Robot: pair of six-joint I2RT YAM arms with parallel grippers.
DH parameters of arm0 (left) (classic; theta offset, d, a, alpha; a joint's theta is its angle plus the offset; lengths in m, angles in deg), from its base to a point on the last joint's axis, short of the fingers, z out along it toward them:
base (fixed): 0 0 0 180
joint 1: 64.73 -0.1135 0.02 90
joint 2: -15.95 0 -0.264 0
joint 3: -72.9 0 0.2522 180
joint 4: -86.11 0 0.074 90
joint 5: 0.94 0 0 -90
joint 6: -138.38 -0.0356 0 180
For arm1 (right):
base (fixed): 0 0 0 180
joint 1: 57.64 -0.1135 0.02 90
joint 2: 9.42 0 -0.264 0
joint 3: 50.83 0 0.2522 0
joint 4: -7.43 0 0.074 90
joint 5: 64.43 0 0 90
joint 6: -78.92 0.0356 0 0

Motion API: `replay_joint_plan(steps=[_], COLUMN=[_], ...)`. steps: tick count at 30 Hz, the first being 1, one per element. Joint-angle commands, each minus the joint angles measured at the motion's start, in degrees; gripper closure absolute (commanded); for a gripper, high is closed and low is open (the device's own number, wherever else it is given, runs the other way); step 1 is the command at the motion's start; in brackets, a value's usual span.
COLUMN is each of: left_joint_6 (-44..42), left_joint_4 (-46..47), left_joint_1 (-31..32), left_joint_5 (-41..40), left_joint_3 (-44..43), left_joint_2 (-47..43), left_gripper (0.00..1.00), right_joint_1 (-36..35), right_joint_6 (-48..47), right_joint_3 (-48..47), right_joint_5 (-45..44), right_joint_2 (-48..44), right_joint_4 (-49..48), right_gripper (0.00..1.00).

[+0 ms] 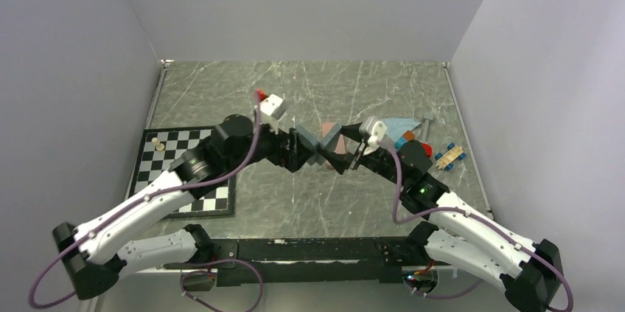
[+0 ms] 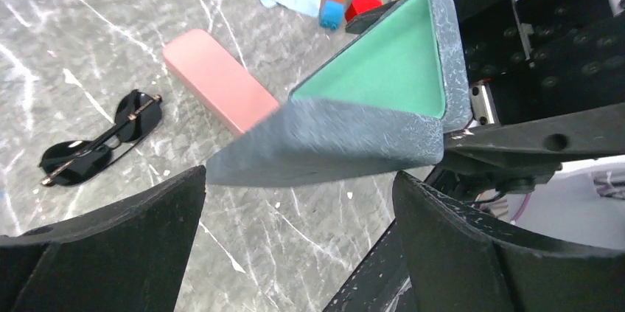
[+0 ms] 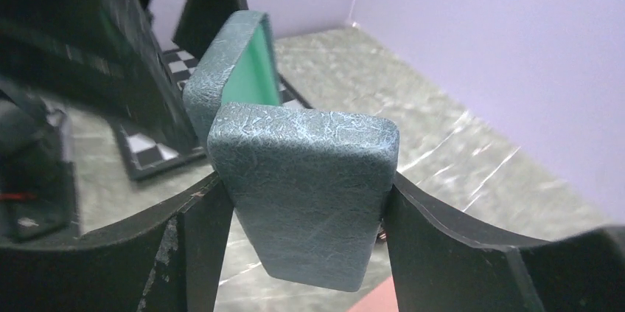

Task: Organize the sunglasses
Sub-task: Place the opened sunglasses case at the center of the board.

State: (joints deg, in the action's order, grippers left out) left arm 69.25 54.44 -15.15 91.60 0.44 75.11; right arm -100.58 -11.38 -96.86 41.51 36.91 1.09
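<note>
A black-framed pair of sunglasses (image 2: 99, 139) with dark lenses lies folded on the marble table, left of a shut pink case (image 2: 217, 80). A slate-blue case (image 2: 383, 68) hangs above the table, its lid up and green lining showing. My right gripper (image 3: 306, 186) is shut on one end of this case (image 3: 309, 194), a finger on each side. My left gripper (image 2: 298, 179) stands wide open just short of the case's near edge, touching nothing. From above, both grippers, left (image 1: 308, 151) and right (image 1: 352, 156), meet at the table's middle around the case (image 1: 329, 133).
A chessboard (image 1: 184, 172) with two small pieces lies at the left. A light blue cloth (image 1: 398, 126), a red object (image 1: 413, 151) and a small toy of coloured blocks (image 1: 449, 156) lie at the right. Walls enclose three sides of the table.
</note>
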Motion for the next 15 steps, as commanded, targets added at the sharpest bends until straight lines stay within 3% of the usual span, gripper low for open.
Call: replay_joint_plan(steps=[1,5,9,12,15], left_joint_6=[10.4,17.2,22.7,23.0,21.4], left_joint_4=[-3.2,-8.2,-12.8,-13.8,-13.9], left_joint_1=[-0.2,-0.3,-2.0,-6.6,-9.9], left_joint_5=[-12.7,-20.6,-25.0,-19.0,-10.7], left_joint_3=[1.4,0.7,-3.4,-7.6,-10.1], left_joint_2=[-8.0,-12.0,-10.8,-6.9,-2.3], left_gripper=[0.01,0.01,0.01,0.01,0.07], right_joint_1=[-1.2,-5.0,-10.3,-13.7,-15.3], right_joint_6=[-26.3,-45.2,-62.6,-70.0,-71.5], right_joint_3=[2.6,4.8,7.4,7.5,7.9], right_joint_5=[7.0,-4.2,-9.9,-10.3,-9.7], right_joint_2=[-1.0,3.7,11.6,16.1,17.8], right_joint_4=[-14.0,-22.4,-41.5,-47.7,-50.0], right_gripper=[1.00,1.00,1.00,1.00,1.00])
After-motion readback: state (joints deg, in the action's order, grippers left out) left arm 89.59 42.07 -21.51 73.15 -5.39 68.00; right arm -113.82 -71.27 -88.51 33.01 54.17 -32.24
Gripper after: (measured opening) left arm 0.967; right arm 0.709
